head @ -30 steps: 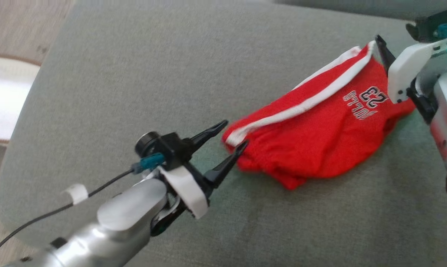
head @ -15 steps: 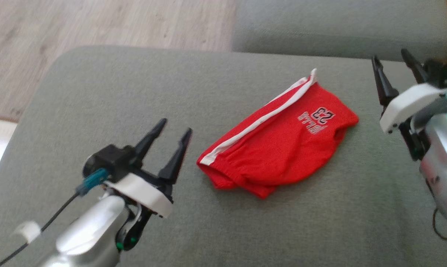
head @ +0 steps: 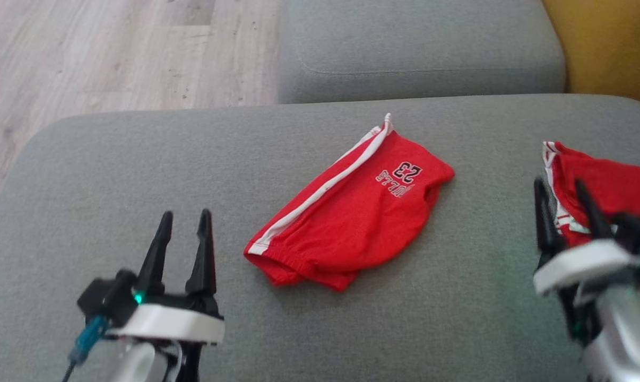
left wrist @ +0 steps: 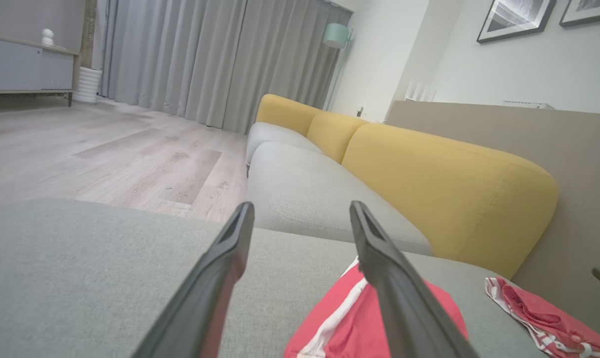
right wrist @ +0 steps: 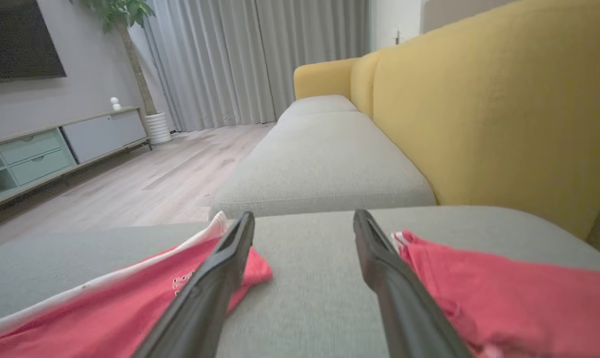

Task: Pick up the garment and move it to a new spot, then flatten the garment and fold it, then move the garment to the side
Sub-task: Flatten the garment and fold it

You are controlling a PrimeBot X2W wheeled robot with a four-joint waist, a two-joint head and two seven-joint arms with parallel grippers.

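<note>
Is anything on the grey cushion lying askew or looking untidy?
Yes. The red shorts lie diagonally across the cushion, their lower hem bunched rather than flat. A second red garment sits crumpled at the cushion's right end. Nothing looks torn or spilled.

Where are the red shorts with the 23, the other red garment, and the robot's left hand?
Red shorts (head: 352, 217): head view, middle of the red fabric.
Other red garment (head: 612, 183): head view, its flat red cloth.
Left hand (head: 186, 216): head view, midway between its two fingertips.
</note>
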